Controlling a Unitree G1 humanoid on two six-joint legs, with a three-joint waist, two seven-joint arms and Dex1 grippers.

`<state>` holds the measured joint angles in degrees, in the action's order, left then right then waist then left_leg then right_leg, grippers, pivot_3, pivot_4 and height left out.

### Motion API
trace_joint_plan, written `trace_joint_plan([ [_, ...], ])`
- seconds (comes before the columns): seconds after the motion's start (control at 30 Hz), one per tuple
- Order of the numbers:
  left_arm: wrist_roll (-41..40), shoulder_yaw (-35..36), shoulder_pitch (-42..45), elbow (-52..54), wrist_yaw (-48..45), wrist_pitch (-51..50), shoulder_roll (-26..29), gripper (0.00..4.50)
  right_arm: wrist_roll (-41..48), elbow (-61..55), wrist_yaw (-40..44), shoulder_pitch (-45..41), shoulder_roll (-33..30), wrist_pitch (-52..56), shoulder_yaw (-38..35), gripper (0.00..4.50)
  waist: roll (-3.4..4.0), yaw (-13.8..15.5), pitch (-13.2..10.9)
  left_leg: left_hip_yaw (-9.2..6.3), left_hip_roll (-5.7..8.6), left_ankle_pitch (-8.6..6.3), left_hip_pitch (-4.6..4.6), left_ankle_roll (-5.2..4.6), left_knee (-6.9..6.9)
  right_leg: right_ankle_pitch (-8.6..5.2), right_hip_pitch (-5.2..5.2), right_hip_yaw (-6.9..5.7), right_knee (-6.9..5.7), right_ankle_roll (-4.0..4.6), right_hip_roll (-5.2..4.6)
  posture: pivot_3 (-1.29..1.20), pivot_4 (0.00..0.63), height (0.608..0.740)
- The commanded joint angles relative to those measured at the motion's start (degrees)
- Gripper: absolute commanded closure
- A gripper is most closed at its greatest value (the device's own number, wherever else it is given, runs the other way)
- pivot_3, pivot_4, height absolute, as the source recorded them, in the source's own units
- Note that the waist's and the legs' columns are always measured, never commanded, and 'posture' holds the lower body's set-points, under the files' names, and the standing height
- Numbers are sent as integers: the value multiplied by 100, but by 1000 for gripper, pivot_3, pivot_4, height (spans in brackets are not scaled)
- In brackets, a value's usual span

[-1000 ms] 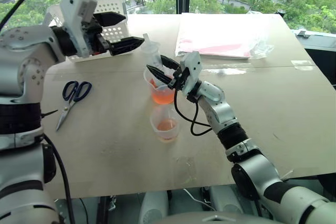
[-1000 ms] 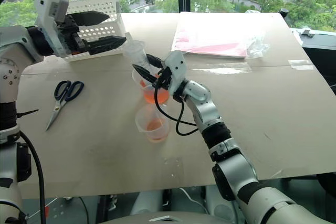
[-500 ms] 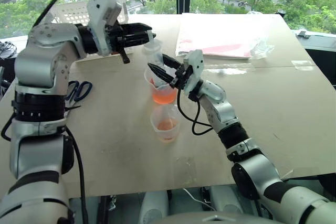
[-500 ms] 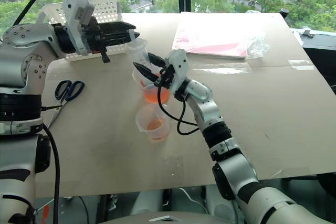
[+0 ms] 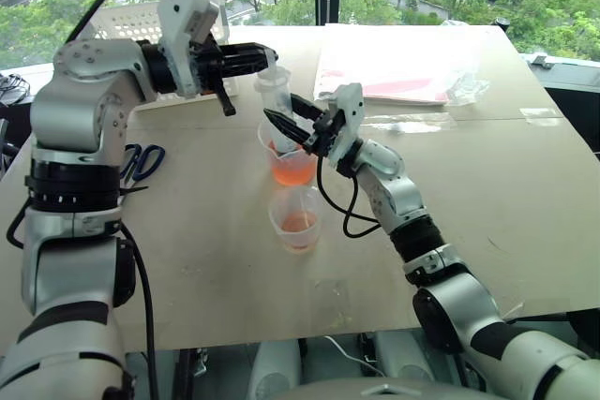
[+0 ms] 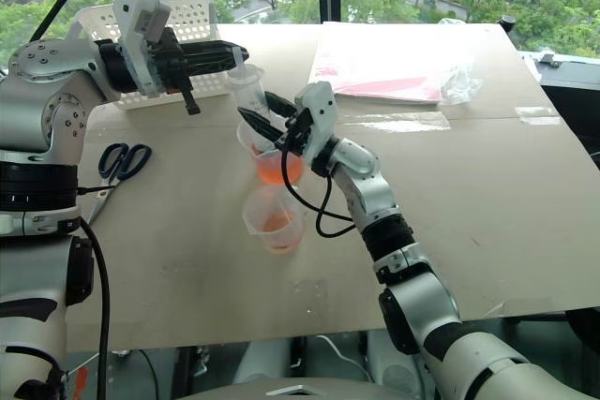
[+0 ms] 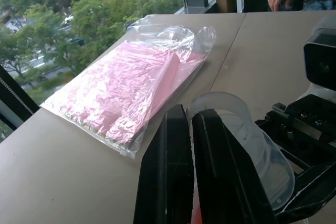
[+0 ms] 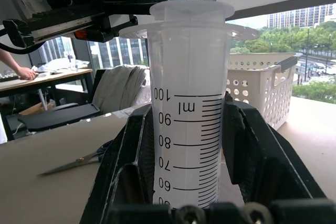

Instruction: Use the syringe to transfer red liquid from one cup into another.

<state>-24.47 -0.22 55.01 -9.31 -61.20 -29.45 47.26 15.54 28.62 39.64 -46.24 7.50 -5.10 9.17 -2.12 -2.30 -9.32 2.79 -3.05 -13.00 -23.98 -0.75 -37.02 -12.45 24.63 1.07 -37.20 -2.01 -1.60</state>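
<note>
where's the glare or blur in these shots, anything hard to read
Left eye view: bright daylight through the window, and pale sheen on the plastic bag. Left wrist view: the left gripper sits close and soft, while the bag stays crisp. Right wrist view: the syringe markings read sharp, the scissors behind are blurred.

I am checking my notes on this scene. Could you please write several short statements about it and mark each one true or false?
1. The right gripper is shut on the syringe. True.
2. The syringe stands over the tall cup. True.
3. The scissors lie inside the basket. False: they lie on the table.
4. The small cup is empty. False: it holds some red liquid.
5. The left gripper is shut at the syringe's top. True.
</note>
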Motion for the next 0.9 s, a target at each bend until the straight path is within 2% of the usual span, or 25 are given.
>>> trace_joint_plan([
  [0.03,101,411,443,-57,279,238,50,4500,-146,-265,426,60,258,108,520,3113,0,1,0,0,0,0,0,0,-1,0,0,0,-1,0,0,0,150,740],
  [0.73,98,458,506,-181,329,335,32,4500,-164,-339,461,115,250,284,556,3114,0,0,0,-1,0,0,0,0,-17,0,0,0,-20,0,0,0,150,740],
  [0.9,-192,625,207,72,150,45,134,4500,144,-504,374,-55,355,299,268,3114,0,-4,0,-1,0,0,0,0,-17,0,0,0,-21,0,0,0,150,740],
])
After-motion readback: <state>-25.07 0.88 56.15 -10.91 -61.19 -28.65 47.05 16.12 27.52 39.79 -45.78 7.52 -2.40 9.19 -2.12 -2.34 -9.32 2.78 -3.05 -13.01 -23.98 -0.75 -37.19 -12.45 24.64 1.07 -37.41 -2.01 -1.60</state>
